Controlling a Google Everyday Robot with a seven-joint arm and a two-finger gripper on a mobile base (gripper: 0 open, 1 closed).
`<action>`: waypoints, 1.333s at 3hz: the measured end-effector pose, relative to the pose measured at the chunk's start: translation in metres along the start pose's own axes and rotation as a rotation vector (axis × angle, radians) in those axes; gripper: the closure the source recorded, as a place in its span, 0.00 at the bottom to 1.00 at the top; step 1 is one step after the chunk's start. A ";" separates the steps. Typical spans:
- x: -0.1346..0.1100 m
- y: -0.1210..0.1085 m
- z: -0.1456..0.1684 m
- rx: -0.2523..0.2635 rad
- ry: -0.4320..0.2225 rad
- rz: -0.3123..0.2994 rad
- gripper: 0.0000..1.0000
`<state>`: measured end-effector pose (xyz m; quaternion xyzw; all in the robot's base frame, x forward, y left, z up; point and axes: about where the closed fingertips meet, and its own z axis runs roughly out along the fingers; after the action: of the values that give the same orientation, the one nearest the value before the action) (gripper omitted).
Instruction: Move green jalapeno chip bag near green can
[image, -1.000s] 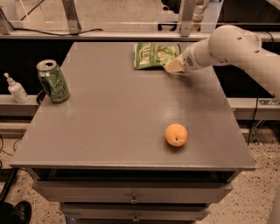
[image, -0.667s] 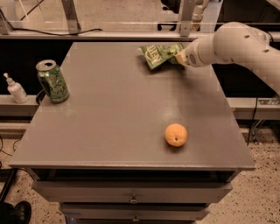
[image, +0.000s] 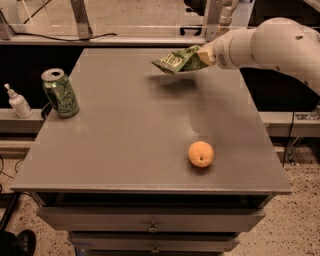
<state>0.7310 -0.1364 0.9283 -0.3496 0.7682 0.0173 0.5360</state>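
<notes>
Since the earlier frames, the green jalapeno chip bag (image: 175, 61) has left the table (image: 130, 135). Before, it lay flat near the far edge, and now it hangs in the air, a little more to the left.

The end effector (image: 202, 54) is over the far right part of the table, at the end of the thick white arm (image: 270, 45) that comes in from the right side. It is closed on the right end of the bag and holds it up. The fingers themselves are mostly hidden by the foil and the wrist.

The bag sticks out to the left of the end effector, almost level, with its free end slightly lower. A soft shadow (image: 172, 82) lies on the table just under it, so the bag does not touch the surface.

The green can (image: 60, 93) stands upright near the left edge of the table, well apart from the bag and closer to the camera. Its silver top is visible.

An orange fruit (image: 201, 153) rests on the table toward the front right, well apart from both the bag and the can.

A small white pump bottle (image: 19, 104) stands on a lower ledge just left of the table, near the can. Drawers (image: 150, 220) are under the front edge of the table.
</notes>
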 end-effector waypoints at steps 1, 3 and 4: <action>-0.026 0.013 -0.019 -0.005 -0.067 -0.027 1.00; -0.077 0.065 -0.039 -0.082 -0.194 -0.059 1.00; -0.102 0.103 -0.035 -0.143 -0.254 -0.073 1.00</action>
<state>0.6634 -0.0196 0.9927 -0.4095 0.6777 0.0969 0.6030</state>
